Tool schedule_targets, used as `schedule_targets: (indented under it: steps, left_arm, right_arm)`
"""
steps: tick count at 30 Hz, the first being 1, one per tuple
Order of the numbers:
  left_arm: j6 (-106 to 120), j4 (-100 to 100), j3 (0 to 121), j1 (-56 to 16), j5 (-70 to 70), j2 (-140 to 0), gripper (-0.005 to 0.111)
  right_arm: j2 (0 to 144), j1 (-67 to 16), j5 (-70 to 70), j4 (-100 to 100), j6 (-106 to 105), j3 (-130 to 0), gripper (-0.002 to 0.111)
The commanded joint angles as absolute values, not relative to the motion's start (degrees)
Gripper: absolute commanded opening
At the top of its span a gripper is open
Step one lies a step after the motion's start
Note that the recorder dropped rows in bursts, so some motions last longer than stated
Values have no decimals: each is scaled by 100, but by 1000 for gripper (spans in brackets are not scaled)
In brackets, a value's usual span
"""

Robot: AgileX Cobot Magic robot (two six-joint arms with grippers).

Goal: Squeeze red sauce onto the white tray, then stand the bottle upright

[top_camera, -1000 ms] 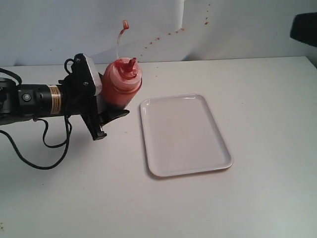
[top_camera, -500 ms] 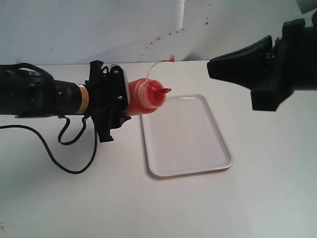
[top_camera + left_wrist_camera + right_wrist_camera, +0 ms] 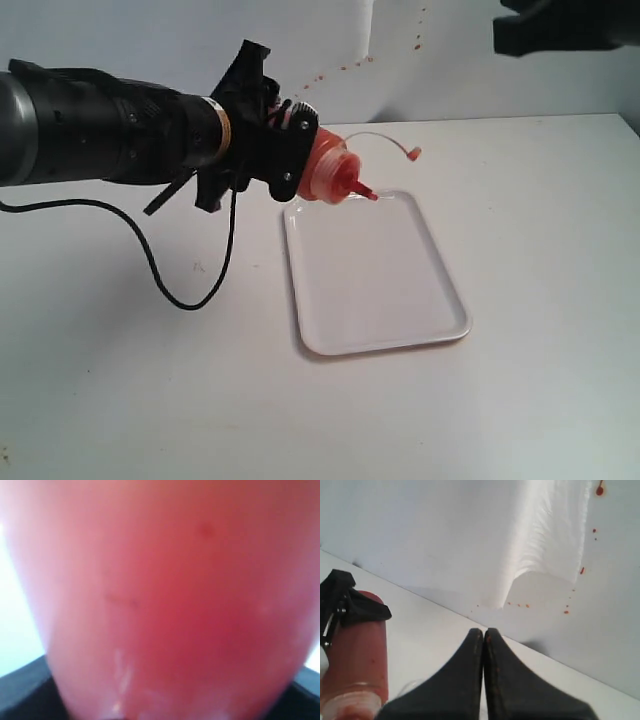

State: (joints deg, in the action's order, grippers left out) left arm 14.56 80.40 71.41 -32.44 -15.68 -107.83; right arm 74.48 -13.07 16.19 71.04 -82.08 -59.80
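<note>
My left gripper is shut on the bottle and holds it tilted in the air. Its pointed red nozzle aims down over the far edge of the white tray. The small cap hangs out on its thin tether to the right. No drops of red sauce show on the tray. In the left wrist view the blurred red bottle wall fills the picture. My right gripper is shut with nothing in it, high at the top right; it sees the bottle below.
Reddish specks dot the white back wall. A black cable loops on the white table left of the tray. The table's back edge meets the wall just behind the tray.
The left arm has lifted the bottle, carried it right and tipped its nozzle from upward to downward over the tray's far edge. The right gripper came in, then rose to the top right.
</note>
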Motion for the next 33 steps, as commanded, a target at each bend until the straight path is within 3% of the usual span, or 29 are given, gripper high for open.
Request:
schedule_targets:
  steps: [1, 11, 14, 17, 18, 20, 33]
  left_arm:
    - [1515, 9051, 7248, -3498, -2665, -10661, 0]
    - [1558, 9995, 7257, -3769, -3142, -10661, 0]
    - [1568, 9995, 7257, -3902, -3288, -10661, 0]
    - [1568, 9995, 7257, -4002, -3313, -10661, 0]
    - [1611, 9995, 7257, -4026, -3354, -10661, 0]
    - [1738, 9995, 7257, -4077, -3405, -10661, 0]
    - [1875, 9995, 7257, -4533, -3656, -10661, 0]
  right_arm:
    - [8011, -1319, 1873, 7052, -8181, -6468, 0]
    - [9121, -1319, 1539, 6775, -8150, -6590, 3]
    - [9230, -1319, 1927, 6720, -8132, -6590, 24]
    - [9244, -1319, 2001, 6508, -8132, -6590, 64]
    - [9244, -1319, 2073, 6399, -8123, -6590, 83]
    - [9255, -1332, 2180, 6184, -8111, -6590, 105]
    - [9919, -2094, 2612, 6113, -9339, -6611, 105]
